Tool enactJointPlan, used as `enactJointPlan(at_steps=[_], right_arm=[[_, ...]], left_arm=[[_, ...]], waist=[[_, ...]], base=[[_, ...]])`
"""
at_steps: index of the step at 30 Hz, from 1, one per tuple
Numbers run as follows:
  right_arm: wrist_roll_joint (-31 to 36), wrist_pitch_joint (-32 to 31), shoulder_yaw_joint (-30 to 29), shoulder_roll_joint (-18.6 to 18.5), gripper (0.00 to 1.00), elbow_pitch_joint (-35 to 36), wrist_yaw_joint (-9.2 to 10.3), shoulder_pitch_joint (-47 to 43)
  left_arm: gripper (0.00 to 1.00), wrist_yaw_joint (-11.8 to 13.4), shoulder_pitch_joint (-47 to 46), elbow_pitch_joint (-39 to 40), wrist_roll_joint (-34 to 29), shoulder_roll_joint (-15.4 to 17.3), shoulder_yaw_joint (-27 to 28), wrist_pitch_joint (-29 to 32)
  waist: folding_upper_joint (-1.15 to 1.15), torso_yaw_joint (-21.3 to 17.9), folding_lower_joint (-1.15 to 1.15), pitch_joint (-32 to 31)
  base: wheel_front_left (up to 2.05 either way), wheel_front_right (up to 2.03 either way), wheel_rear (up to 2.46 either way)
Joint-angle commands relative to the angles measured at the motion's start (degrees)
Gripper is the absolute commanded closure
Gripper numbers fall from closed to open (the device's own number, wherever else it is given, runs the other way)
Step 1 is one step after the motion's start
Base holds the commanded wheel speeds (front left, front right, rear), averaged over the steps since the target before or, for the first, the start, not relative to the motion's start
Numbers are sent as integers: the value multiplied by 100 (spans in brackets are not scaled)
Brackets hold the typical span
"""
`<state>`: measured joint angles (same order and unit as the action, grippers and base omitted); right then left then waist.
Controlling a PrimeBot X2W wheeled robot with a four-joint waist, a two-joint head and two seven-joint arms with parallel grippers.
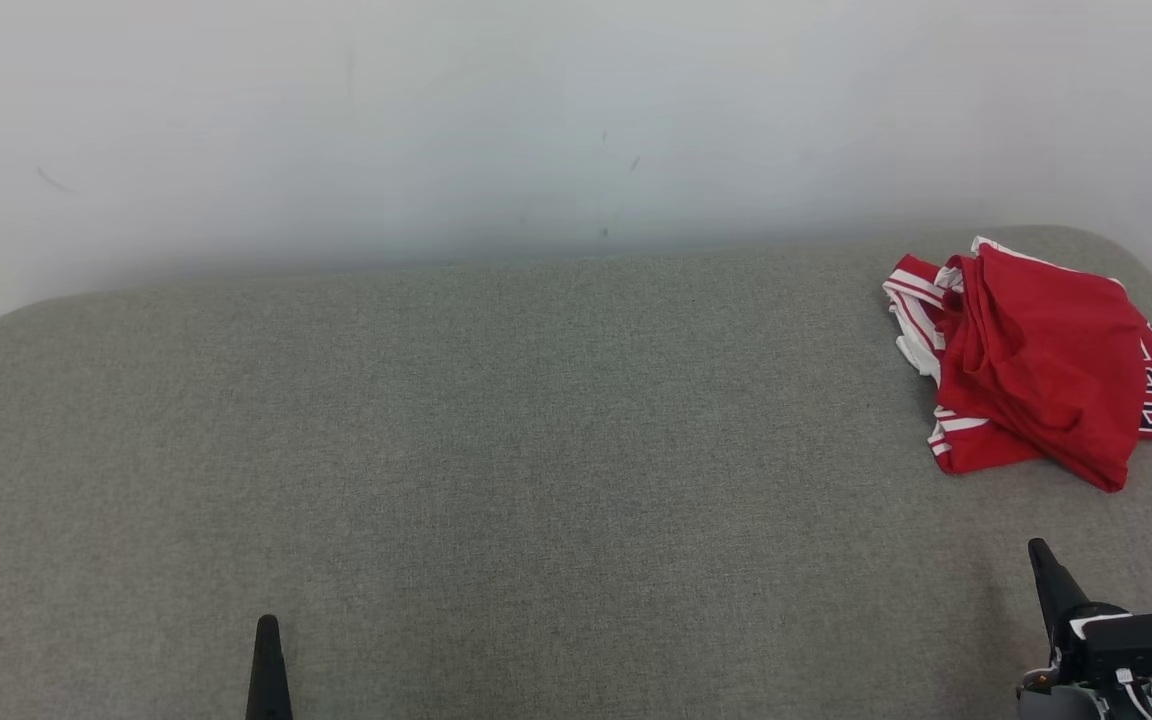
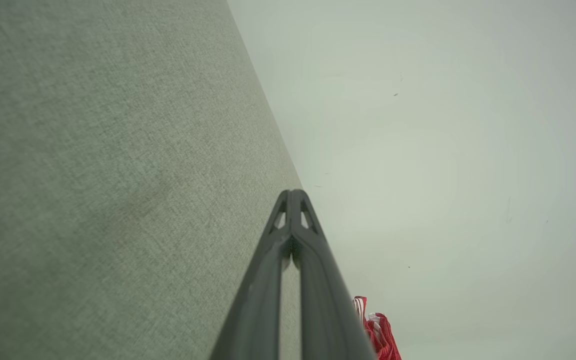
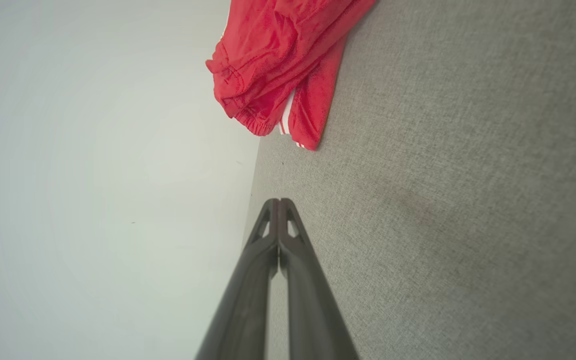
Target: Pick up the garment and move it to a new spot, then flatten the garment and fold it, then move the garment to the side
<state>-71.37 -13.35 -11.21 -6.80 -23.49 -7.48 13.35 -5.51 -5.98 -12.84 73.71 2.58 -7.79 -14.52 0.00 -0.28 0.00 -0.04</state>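
A grey fabric-covered table [image 1: 536, 450] with rounded corners carries a crumpled red garment [image 1: 1036, 370] near its far right corner.

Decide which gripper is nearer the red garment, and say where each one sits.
Right. The right gripper sits a short way in front of the red garment, on its near side; the left gripper is far to its left across the grey fabric surface.

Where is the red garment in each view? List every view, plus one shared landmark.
Head view: red garment at the far right, on the grey table's far corner.
Left wrist view: at the bottom edge, right of the left claw.
Right wrist view: top centre, beyond the right claw.
Shared landmark: the table's edge against the pale wall.
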Motion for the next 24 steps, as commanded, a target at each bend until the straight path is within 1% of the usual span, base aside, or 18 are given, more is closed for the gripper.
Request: enactJointPlan(at_steps=[1,24], right_arm=[[-141,-58,-58,-42,100,-1,-2,81],[-1170,-595,-539,-51,100,-177,-2,273]], left_arm=[[100,-40,-96,-11,175,39,-23,-23],[100,-138,-260,-206,1264,44,-234,-21]], waist=[[0,1,0,2],[0,18,0,31]], base=[[0,0,0],[0,0,0]])
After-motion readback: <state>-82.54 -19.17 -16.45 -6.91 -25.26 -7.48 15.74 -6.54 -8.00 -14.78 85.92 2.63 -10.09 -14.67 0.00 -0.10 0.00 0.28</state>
